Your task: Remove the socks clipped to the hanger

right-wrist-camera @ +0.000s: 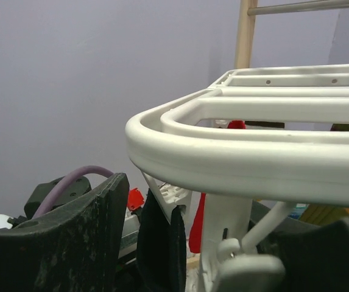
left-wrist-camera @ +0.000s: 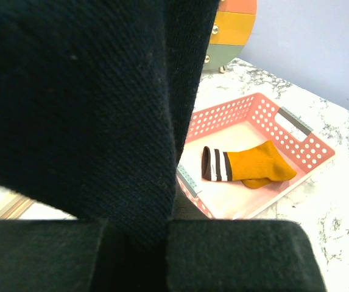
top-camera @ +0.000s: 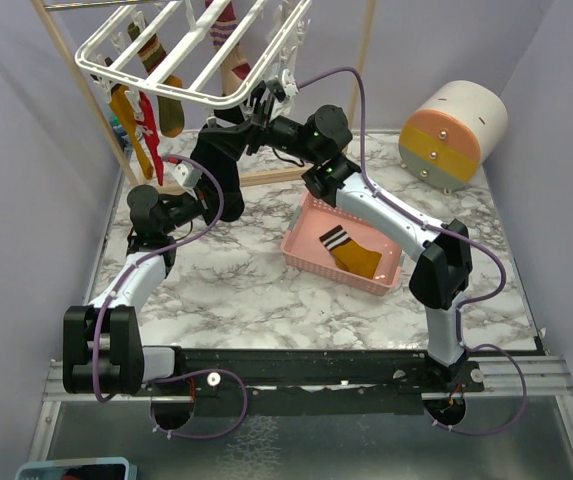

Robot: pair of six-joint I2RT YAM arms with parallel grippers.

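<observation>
The white hanger (top-camera: pixel 196 96) hangs at the back left with several socks clipped under it: a red one (top-camera: pixel 146 125), a mustard and olive one (top-camera: pixel 169 105) and a striped one (top-camera: pixel 224 25). My left gripper (top-camera: pixel 234 125) is raised under the hanger's near corner, shut on a black sock (left-wrist-camera: pixel 101 91) that fills the left wrist view. My right gripper (top-camera: pixel 269 98) is open at that corner. In the right wrist view its fingers (right-wrist-camera: pixel 83 237) straddle the white clip (right-wrist-camera: pixel 180 198) holding the black sock (right-wrist-camera: pixel 159 243) under the hanger bar (right-wrist-camera: pixel 223 152).
A pink basket (top-camera: pixel 301 245) at mid table holds a mustard sock with a striped cuff (top-camera: pixel 351 255), also in the left wrist view (left-wrist-camera: pixel 253 164). A wooden pole frame (top-camera: pixel 76 80) carries the hanger. A round striped drawer unit (top-camera: pixel 453 135) stands back right.
</observation>
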